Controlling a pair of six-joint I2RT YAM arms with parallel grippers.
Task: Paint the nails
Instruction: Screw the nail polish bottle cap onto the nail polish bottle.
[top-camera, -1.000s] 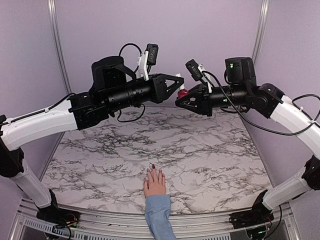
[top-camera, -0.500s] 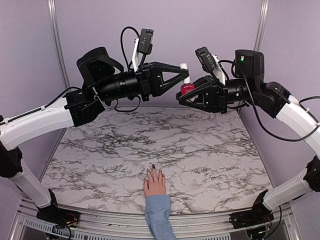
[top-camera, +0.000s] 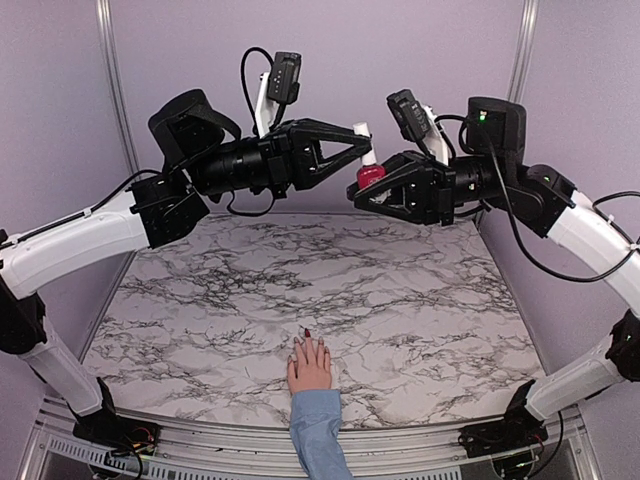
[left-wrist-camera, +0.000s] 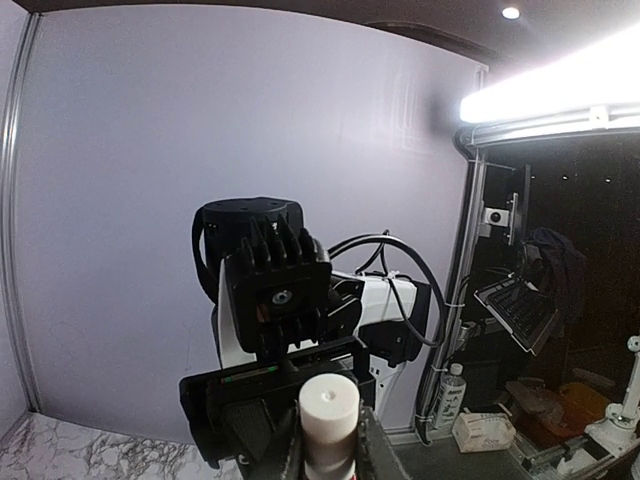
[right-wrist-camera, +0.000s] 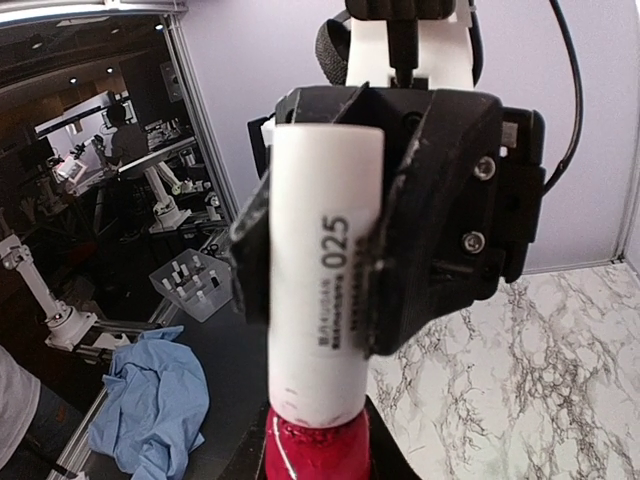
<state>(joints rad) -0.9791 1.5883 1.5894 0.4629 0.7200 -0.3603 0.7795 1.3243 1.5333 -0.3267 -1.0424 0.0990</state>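
Observation:
A pale pink hand (top-camera: 310, 365) with a light blue sleeve (top-camera: 318, 432) lies flat at the table's near edge. Its nails are tiny, and one fingertip nail (top-camera: 307, 332) looks dark red. High above the far side of the table, my right gripper (top-camera: 366, 186) is shut on the dark red polish bottle (top-camera: 371, 176), which stands upright. My left gripper (top-camera: 364, 141) is shut on the bottle's white cap (top-camera: 367, 135). The right wrist view shows the cap (right-wrist-camera: 325, 290), the red bottle (right-wrist-camera: 318, 452) and the left fingers (right-wrist-camera: 440, 220) clamping it. The left wrist view shows the cap's top (left-wrist-camera: 329, 405).
The marble-patterned table (top-camera: 200, 300) lies far below both grippers. Purple walls with metal posts (top-camera: 112, 90) close in the back and sides. Both arms meet over the far middle, well away from the hand.
Both grippers have risen with the bottle between them. The left gripper has stayed shut on the white cap. The hand has not moved.

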